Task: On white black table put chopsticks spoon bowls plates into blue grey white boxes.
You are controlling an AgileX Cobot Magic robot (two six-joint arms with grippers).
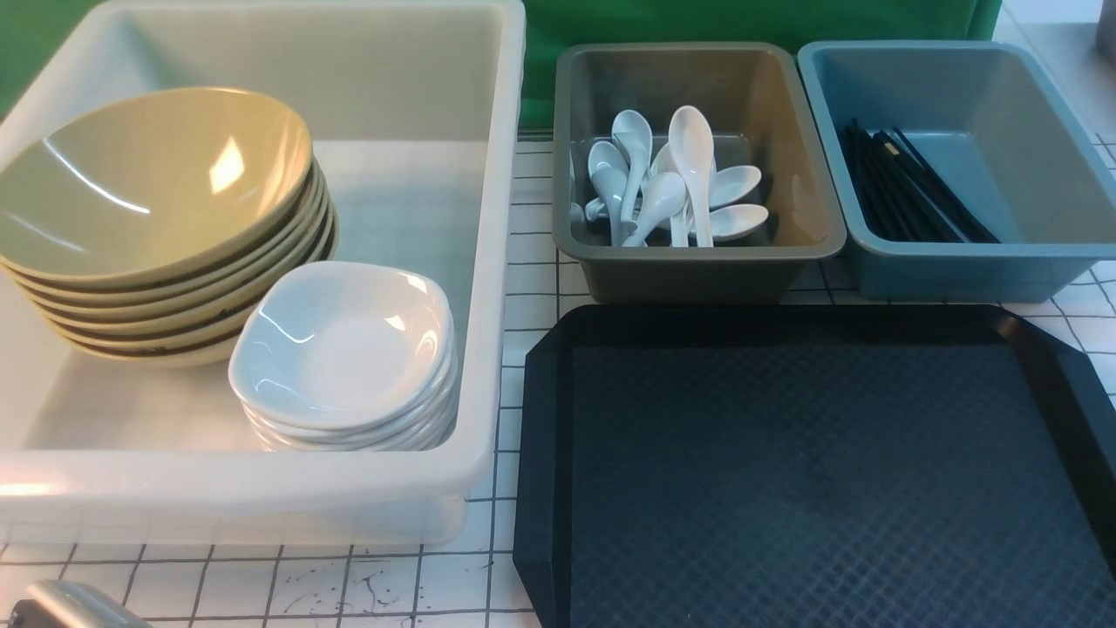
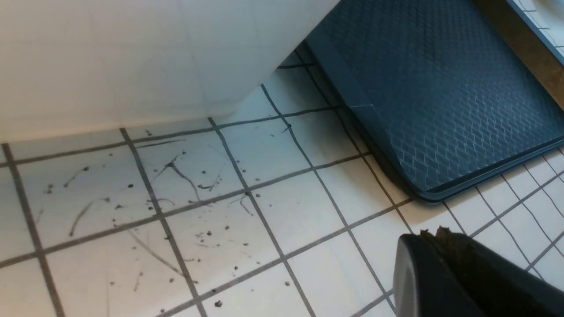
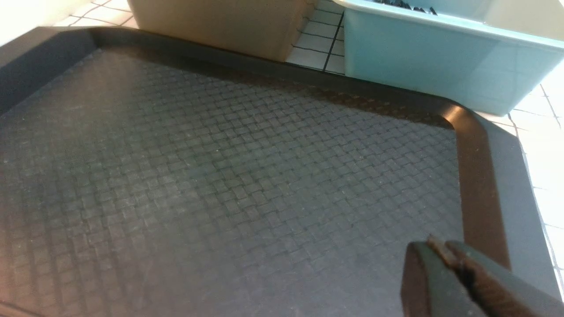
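A stack of olive bowls (image 1: 148, 174) and a stack of white plates (image 1: 340, 344) sit inside the big white box (image 1: 497, 262). Several white spoons (image 1: 689, 166) lie in the grey box (image 1: 697, 275). Black chopsticks (image 1: 907, 187) lie in the blue box (image 1: 959, 275). My left gripper (image 2: 434, 235) is shut and empty, low over the gridded table beside the white box's wall (image 2: 132, 57). My right gripper (image 3: 436, 244) is shut and empty above the black tray (image 3: 220, 176), with the blue box (image 3: 440, 57) and grey box (image 3: 220, 22) beyond it.
The black tray (image 1: 785, 480) lies bare at the front right, touching the front of the grey and blue boxes. Its corner (image 2: 440, 88) lies near the white box. A bit of my left arm (image 1: 70, 606) shows at the table's near left edge.
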